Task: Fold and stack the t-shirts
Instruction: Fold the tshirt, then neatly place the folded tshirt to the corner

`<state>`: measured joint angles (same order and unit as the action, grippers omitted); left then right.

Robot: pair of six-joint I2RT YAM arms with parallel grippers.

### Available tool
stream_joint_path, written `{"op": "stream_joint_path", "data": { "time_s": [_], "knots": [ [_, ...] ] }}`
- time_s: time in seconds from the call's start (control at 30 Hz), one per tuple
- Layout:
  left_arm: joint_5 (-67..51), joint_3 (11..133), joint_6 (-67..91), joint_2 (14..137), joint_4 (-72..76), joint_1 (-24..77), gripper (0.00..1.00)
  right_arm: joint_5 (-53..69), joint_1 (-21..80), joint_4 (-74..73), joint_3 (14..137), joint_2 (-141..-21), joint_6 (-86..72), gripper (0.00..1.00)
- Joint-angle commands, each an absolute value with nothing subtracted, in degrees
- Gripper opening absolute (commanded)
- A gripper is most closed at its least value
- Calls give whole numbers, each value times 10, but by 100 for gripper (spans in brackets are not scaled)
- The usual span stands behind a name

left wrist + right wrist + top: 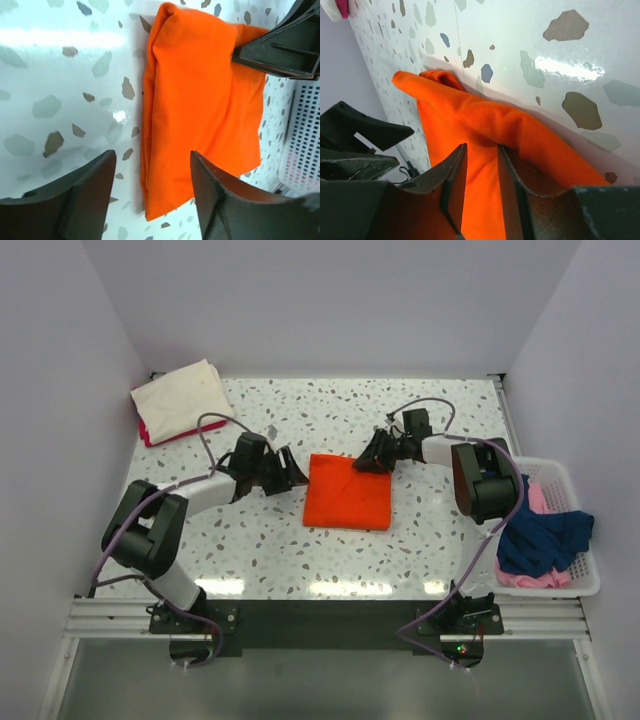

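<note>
A bright orange t-shirt [348,492] lies folded into a flat square in the middle of the table. My left gripper [292,473] is open at its left edge. In the left wrist view its wide-apart jaws [152,155] straddle the shirt's near edge [200,100] without pinching it. At the far right corner sits my right gripper [372,458]. Its jaws [482,147] stand partly apart, tips down on the orange cloth [470,115], with a low ridge of it between them. A cream t-shirt [180,398] lies folded on a magenta one [165,436] at the back left.
A white lattice basket [565,585] at the right edge holds a navy blue shirt [545,535] and a pale pink one [538,498]. Its wall [305,135] shows in the left wrist view. The enclosure's white walls stand on three sides.
</note>
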<state>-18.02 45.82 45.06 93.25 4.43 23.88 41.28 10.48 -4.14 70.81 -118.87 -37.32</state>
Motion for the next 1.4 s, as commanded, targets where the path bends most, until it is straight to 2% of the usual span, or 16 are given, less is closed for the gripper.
{"op": "stream_joint_path", "data": {
  "time_s": [0.0, 0.13, 0.2, 0.3, 0.6, 0.83, 0.93, 1.03, 1.07, 1.13, 1.2, 1.23, 1.37],
  "knots": [
    [-210, 509, 355, 954, -33, 235, 68, 395, 103, -62, 731, -1194, -355, 35],
    [-278, 548, 332, 1025, -34, 232, 71, 395, 103, -65, 735, -1197, -353, 35],
    [-307, 567, 333, 1049, -35, 232, 76, 396, 103, -66, 734, -1197, -353, 35],
    [-267, 582, 333, 1079, -51, 232, 75, 397, 103, -64, 733, -1193, -351, 35],
    [-140, 628, 316, 1157, -116, 238, 64, 400, 103, -62, 725, -1187, -348, 35],
    [-131, 635, 334, 1185, -117, 287, 56, 403, 103, -62, 726, -1187, -349, 35],
    [-115, 636, 352, 1184, -115, 307, 51, 403, 103, -61, 727, -1187, -348, 35],
    [-95, 644, 363, 1182, -117, 318, 41, 403, 104, -62, 729, -1185, -349, 35],
    [-84, 648, 365, 1181, -123, 320, 32, 403, 103, -61, 729, -1180, -350, 35],
    [-65, 663, 367, 1177, -130, 326, 21, 403, 103, -62, 733, -1174, -353, 35],
    [-24, 679, 360, 1173, -155, 328, 3, 390, 103, -66, 734, -1152, -360, 35],
    [-7, 702, 355, 1172, -166, 328, 0, 382, 103, -64, 732, -1137, -372, 40],
    [121, 767, 323, 1174, -235, 325, 0, 297, 118, -92, 734, -1055, -385, 55]
  ]
}}
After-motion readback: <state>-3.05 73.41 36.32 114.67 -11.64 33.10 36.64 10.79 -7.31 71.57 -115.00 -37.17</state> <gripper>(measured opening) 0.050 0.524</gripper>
